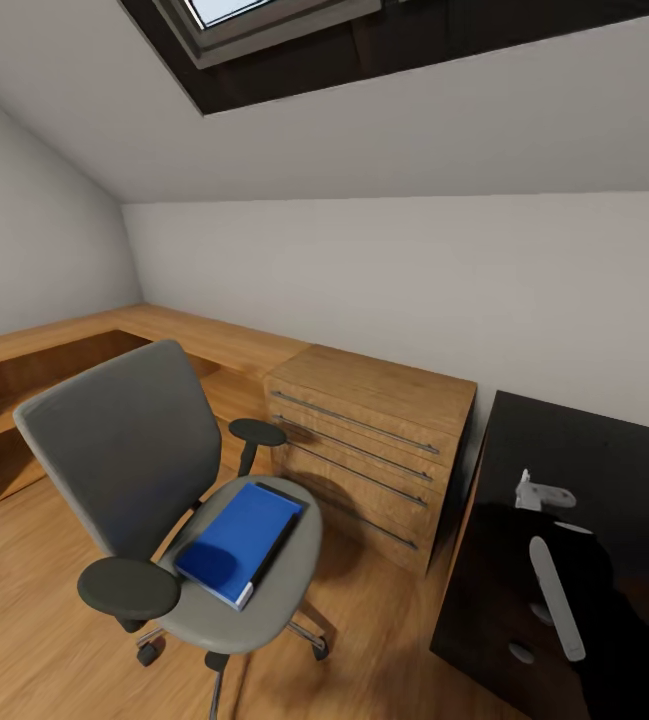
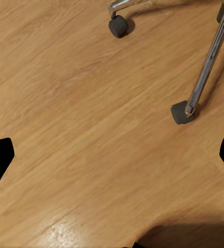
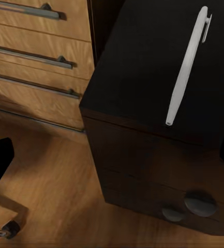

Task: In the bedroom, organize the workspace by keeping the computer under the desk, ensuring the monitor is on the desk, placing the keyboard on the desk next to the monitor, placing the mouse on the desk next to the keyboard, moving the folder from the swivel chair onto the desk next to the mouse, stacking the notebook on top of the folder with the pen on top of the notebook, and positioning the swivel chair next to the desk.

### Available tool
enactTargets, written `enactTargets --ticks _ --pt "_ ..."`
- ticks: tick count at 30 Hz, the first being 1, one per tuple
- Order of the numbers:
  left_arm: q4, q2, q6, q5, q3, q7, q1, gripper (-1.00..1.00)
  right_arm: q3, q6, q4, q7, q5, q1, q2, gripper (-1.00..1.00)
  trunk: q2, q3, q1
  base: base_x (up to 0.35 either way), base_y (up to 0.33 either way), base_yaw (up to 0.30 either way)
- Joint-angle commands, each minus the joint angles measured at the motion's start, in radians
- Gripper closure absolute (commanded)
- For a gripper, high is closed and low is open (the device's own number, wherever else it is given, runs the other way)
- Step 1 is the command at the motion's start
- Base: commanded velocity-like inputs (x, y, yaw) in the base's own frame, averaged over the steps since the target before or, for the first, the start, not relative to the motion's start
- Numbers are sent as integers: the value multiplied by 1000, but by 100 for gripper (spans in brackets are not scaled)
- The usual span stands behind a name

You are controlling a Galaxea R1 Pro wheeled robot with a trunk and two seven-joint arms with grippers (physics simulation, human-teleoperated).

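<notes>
The swivel chair (image 1: 124, 440) stands on the wood floor at the left, grey back toward the left wall. A flat bright-blue folder (image 1: 239, 540) lies on its seat. At the right is the black drawer cabinet, and a pale pen (image 1: 556, 598) lies on its top near the end. In the right wrist view the pen (image 3: 187, 67) rests on the cabinet top (image 3: 137, 67), above round drawer knobs (image 3: 199, 203). My right gripper (image 3: 114, 160) is open and empty above the cabinet's corner. My left gripper (image 2: 112, 160) hangs open over the floor by the chair's casters (image 2: 181, 112).
A light-wood drawer chest (image 1: 374, 440) with bar handles stands between chair and black cabinet, against the sloped wall. A low wooden shelf (image 1: 54, 350) runs along the left corner. A small white-grey bracket-like piece (image 1: 539, 492) of my right gripper shows on the near side of the pen. My right arm (image 1: 629, 650) is at the lower right.
</notes>
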Motion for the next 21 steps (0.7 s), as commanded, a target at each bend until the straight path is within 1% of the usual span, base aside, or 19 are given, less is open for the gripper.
enactTargets --ticks 1,3,4,5,11,21 --pt "0 4 -14 9 -8 7 -1 -100 0 3 0 -9 -10 0 0 -100 0 -1 0 0 0 0" --pt "7 9 -44 14 -8 8 -1 -100 0 2 13 -9 -11 1 0 -100 0 -1 0 0 0 0" --pt "16 11 -60 20 -8 8 -1 -100 0 1 27 -8 -11 1 1 -100 0 -1 0 0 0 0" --pt "27 13 -73 33 -8 9 -1 -100 0 1 43 -8 -11 1 2 -100 0 -1 0 0 0 0" --pt "40 16 -86 82 -8 5 -1 -100 1 0 55 -7 -15 2 5 -100 0 -1 0 0 0 0" --pt "41 15 -87 96 -8 4 -1 -100 1 1 46 -8 -15 2 6 -100 0 -1 0 0 0 11"
